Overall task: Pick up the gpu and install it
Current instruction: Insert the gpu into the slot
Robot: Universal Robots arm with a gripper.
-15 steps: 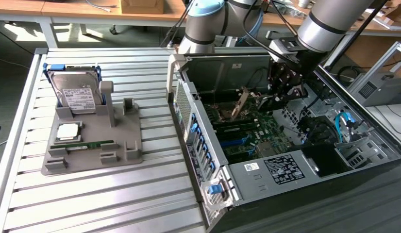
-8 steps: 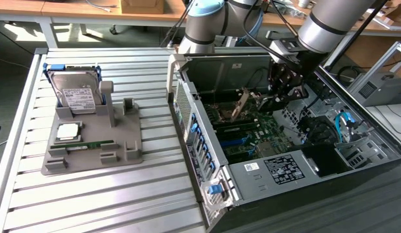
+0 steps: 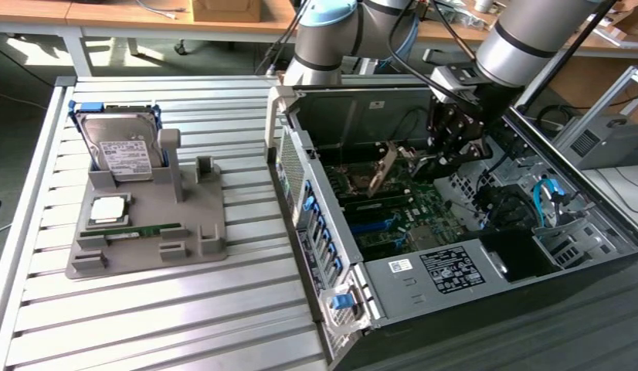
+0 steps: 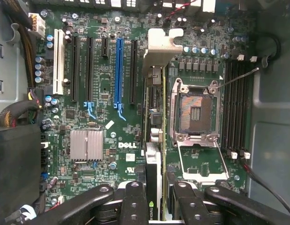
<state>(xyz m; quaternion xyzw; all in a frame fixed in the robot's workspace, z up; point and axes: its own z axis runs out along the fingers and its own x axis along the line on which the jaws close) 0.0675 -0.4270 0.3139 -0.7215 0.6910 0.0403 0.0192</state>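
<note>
Closest of all are my own black fingers (image 4: 135, 204), and between them the gripper (image 4: 154, 199) is clamped on the gpu (image 4: 155, 140). The gpu is seen edge-on, running straight out ahead of the jaws to its silvery bracket (image 4: 161, 47). In the exterior view it hangs tilted beneath me, inside the open computer case (image 3: 283, 131).

By my reckoning the pick is done and the install is in hand. The gpu is over the Dell motherboard (image 4: 112, 145) but not seated in any slot that I can make out. It lies between a black expansion slot (image 4: 133, 70) on one flank and the bare CPU socket (image 4: 195, 112) on the other; the blue slot (image 4: 119, 70) sits just past the black one.

Seating would call for the contact edge square over a slot and the bracket meeting the case's rear wall. Room is tight: the memory slots (image 4: 236, 108) and a black cable (image 4: 269, 187) lie beyond the socket, and the finned heatsink (image 4: 86, 144) lies on the slot side.
</note>
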